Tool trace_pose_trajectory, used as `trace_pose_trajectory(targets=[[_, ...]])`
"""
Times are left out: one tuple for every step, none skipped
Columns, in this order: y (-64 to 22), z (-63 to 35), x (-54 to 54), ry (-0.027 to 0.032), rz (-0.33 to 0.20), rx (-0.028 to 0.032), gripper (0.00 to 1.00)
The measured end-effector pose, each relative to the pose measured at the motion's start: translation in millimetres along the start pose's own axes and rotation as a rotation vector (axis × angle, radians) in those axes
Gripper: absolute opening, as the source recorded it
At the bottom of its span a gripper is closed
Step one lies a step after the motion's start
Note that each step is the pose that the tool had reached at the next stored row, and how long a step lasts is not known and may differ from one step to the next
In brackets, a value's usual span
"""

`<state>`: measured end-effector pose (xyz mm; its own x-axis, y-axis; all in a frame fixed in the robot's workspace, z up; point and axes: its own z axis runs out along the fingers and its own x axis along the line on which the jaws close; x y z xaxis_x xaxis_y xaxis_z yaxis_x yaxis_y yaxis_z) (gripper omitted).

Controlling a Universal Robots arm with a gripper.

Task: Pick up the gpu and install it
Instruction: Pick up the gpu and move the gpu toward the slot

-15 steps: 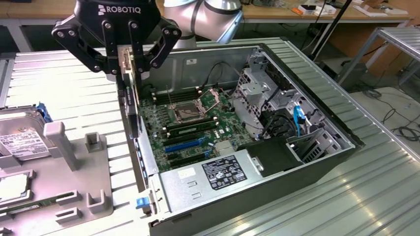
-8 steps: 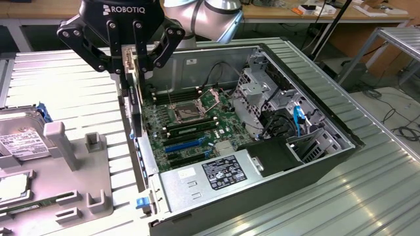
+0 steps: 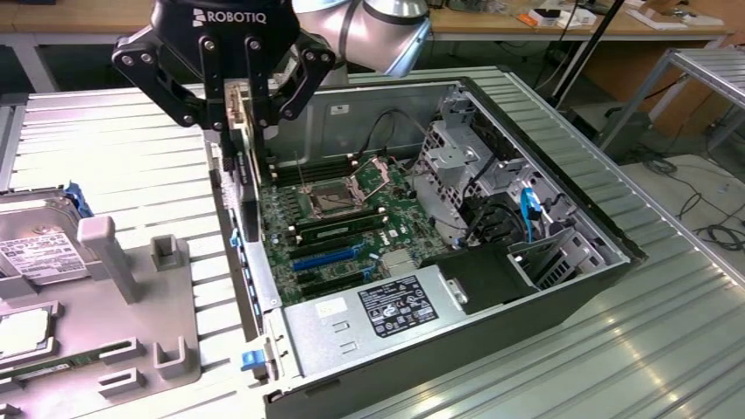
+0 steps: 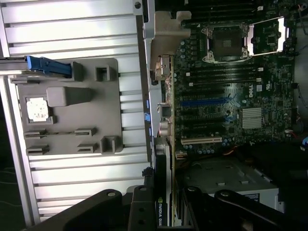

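Black gpu (image 3: 248,188) is clamped edge-on in the claw (image 3: 247,120) above the open computer case (image 3: 559,336). Pick-up is judged complete. Seating on the motherboard (image 3: 338,218) is not yet done.

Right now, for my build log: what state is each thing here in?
Black Robotiq gripper: shut on thin black gpu card.
Gpu card: upright, not in a slot.
Dark metal computer case: side open.
Silver CPU socket: cover lifted.
Grey metal hard drive: lying flat, label up.
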<state>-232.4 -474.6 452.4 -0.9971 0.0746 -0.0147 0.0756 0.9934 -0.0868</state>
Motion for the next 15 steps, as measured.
trace_pose_trajectory(targets=[[0.2,0.0,-3.1,0.0000,0.000,0.0000,0.27],[0.3,0.0,-4.4,0.0000,0.000,0.0000,0.27],[0.4,0.0,-5.0,0.0000,0.000,0.0000,0.27],[0.4,0.1,-6.2,0.0000,0.000,0.0000,0.27],[0.6,0.1,-8.3,0.0000,0.000,0.0000,0.27],[0.8,0.1,-10.8,0.0000,0.000,0.0000,0.27],[1.0,0.1,-13.3,0.0000,0.000,0.0000,0.27],[1.1,0.1,-14.3,0.0000,0.000,0.0000,0.27],[1.1,0.1,-15.1,0.0000,0.000,0.0000,0.27],[1.3,0.1,-17.1,0.0000,0.000,0.0000,0.27],[1.4,0.2,-19.1,0.0000,0.000,-0.0001,0.27],[1.6,0.1,-20.5,0.0000,0.000,0.0000,0.27],[1.8,0.2,-23.2,0.0000,0.000,0.0000,0.27],[1.9,0.2,-24.6,0.0000,0.000,0.0000,0.27],[2.0,0.2,-26.3,0.0000,0.000,0.0000,0.27]])
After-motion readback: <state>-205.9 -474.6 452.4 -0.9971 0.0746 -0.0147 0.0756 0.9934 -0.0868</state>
